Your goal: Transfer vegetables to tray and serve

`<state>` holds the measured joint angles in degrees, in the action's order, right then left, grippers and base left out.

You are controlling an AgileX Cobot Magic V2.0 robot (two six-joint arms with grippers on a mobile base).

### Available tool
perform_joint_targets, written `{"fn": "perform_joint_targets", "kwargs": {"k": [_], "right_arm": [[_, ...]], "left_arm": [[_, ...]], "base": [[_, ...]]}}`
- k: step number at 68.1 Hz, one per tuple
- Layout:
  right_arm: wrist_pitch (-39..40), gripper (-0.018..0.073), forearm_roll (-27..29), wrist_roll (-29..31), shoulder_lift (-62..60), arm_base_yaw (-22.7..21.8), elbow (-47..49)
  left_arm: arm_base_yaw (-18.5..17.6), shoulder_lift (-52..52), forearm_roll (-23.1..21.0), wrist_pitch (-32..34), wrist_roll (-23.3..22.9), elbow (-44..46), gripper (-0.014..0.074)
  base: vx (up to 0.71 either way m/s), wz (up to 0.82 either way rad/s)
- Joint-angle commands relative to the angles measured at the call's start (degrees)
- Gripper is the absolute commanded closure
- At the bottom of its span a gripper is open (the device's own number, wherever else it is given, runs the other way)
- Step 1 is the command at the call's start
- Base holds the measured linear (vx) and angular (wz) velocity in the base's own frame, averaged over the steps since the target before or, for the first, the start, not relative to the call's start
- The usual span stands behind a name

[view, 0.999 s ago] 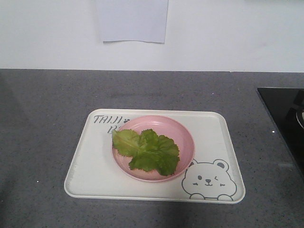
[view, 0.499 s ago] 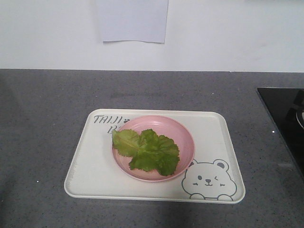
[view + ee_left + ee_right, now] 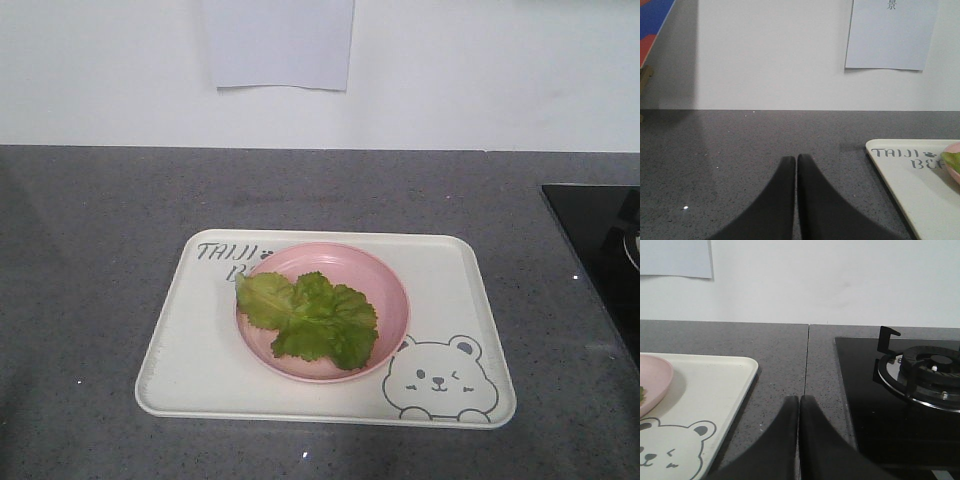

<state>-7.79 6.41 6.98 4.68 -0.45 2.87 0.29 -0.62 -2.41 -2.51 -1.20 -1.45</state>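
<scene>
While my two grippers hang low over the grey countertop (image 3: 90, 260), each has its black fingers pressed together with nothing between them: my left gripper (image 3: 796, 160) sits left of the tray, my right gripper (image 3: 799, 400) right of it, neither touching it. Neither arm shows in the front view.

Between them lies one cream tray (image 3: 200, 340), its long axis running left to right, the winking bear (image 3: 438, 380) at the near right corner. On it stands one round pink plate (image 3: 385, 290), covering part of the "TAIJI BEAR" lettering (image 3: 226, 252). The vegetables (image 3: 310, 318) lie on that plate, not on the bare tray: a clump of green lettuce stretching from far left to near right, one leaf tip reaching over the plate's left rim. I cannot count how many leaves overlap there.

Farther right, a black cooktop (image 3: 875, 410) carries one burner (image 3: 932, 371), cut off by the frame edge. On the white wall behind hangs one sheet of paper (image 3: 280, 45), its top cropped.
</scene>
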Motion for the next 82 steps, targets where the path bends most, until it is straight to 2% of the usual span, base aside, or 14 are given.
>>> {"fn": "perform_joint_targets", "kwargs": {"k": [1, 5, 20, 35, 82], "right_arm": [[11.4, 0.0568, 0.1, 0.3, -1.5, -0.4, -3.3], [14.4, 0.0568, 0.1, 0.3, -2.9, -0.4, -5.6], [13.0, 0.0568, -5.9, -1.0, -5.5, -0.4, -5.4], [12.9, 0.0568, -6.0, -4.4, -5.8, -0.4, -5.4], [10.3, 0.0568, -6.4, -4.4, -5.8, -0.4, -5.4]], "left_arm": [[0.1, -0.9, 0.0, 4.3, -0.6, -1.6, 0.0602], [0.1, -0.9, 0.0, 4.3, -0.6, -1.6, 0.0602], [0.1, -0.9, 0.0, 4.3, -0.6, -1.6, 0.0602], [0.1, -0.9, 0.0, 4.3, -0.6, -1.6, 0.0602], [0.1, -0.9, 0.0, 4.3, -0.6, -1.6, 0.0602]], "base": [[0.00, 0.00], [0.00, 0.00], [0.00, 0.00], [0.00, 0.00], [0.00, 0.00]]}}
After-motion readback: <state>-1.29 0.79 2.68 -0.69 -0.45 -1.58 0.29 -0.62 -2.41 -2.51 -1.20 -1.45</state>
